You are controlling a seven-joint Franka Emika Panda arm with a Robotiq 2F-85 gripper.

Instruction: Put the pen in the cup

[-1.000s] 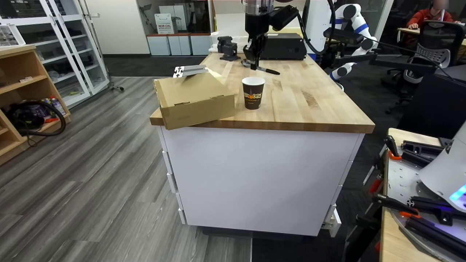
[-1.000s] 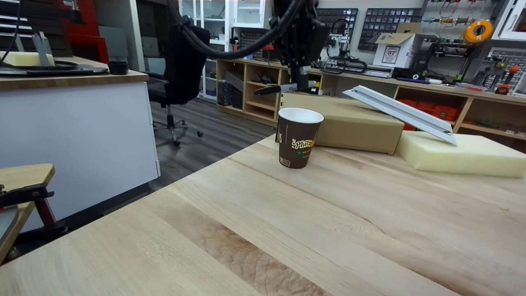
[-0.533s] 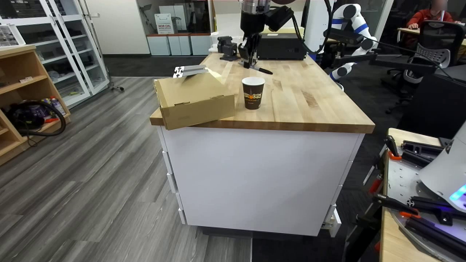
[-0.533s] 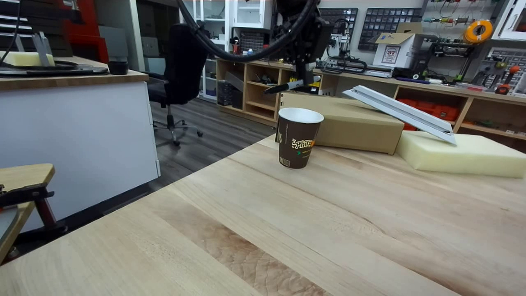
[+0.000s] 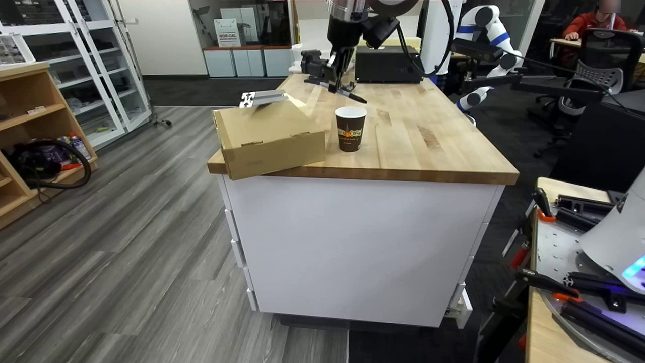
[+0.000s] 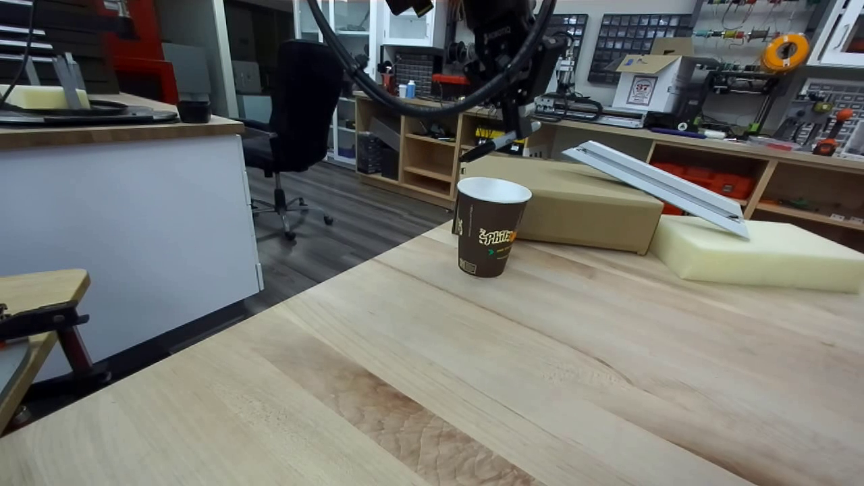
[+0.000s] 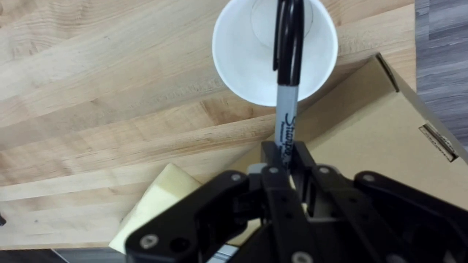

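The pen is a marker with a black cap and grey body; it shows in the wrist view (image 7: 287, 102) and in both exterior views (image 5: 357, 97) (image 6: 479, 150). My gripper (image 7: 284, 152) is shut on the pen's grey body near its rear end, also visible in both exterior views (image 5: 333, 86) (image 6: 521, 128). The pen slants, cap end lower. The brown paper cup with a white rim (image 6: 489, 233) stands upright on the table, also in an exterior view (image 5: 350, 131). In the wrist view the cap overlaps the cup's white inside (image 7: 241, 58). In the exterior views the pen is above the rim, outside the cup.
A cardboard box (image 6: 574, 209) stands close beside the cup. A metal bar (image 6: 661, 189) leans across the box and a yellow foam block (image 6: 763, 260). The wooden table (image 5: 428, 151) ends just past the cup and box. A black case (image 5: 388, 64) stands farther back.
My gripper has tilted and shifted with the pen, left in an exterior view and right in an exterior view. The pen's cap end now points more steeply down. The cup has not moved.
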